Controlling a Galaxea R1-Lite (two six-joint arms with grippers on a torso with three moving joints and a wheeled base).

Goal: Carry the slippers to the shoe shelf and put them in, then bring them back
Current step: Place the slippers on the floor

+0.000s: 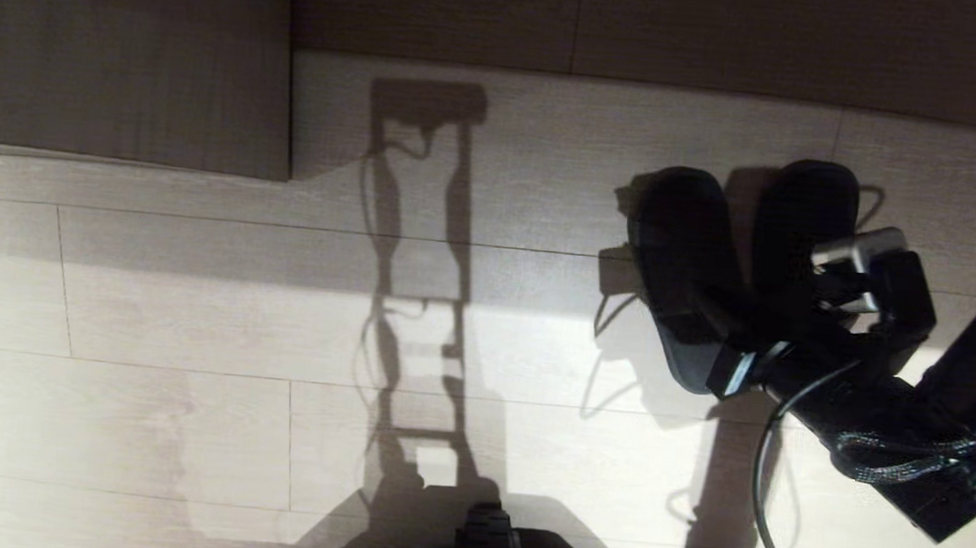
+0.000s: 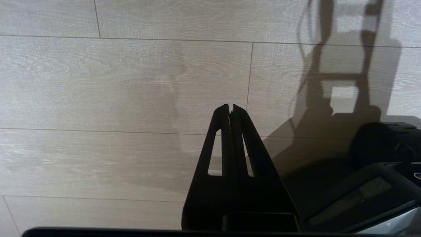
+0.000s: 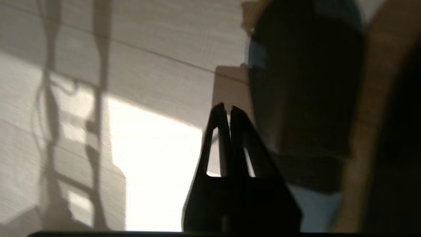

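Right gripper (image 3: 227,110) fingers pressed together, empty — slippers (image 3: 306,92) just beside them, on floor (image 3: 148,49)

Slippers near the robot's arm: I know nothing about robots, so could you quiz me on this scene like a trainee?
1. True or false: the slippers are side by side, over the wooden floor.
2. Which gripper is next to a slipper? A) left gripper B) right gripper
3. Fill in: the left gripper's fingers are ____ (open or shut).

Key: 1 true; 2 B; 3 shut.
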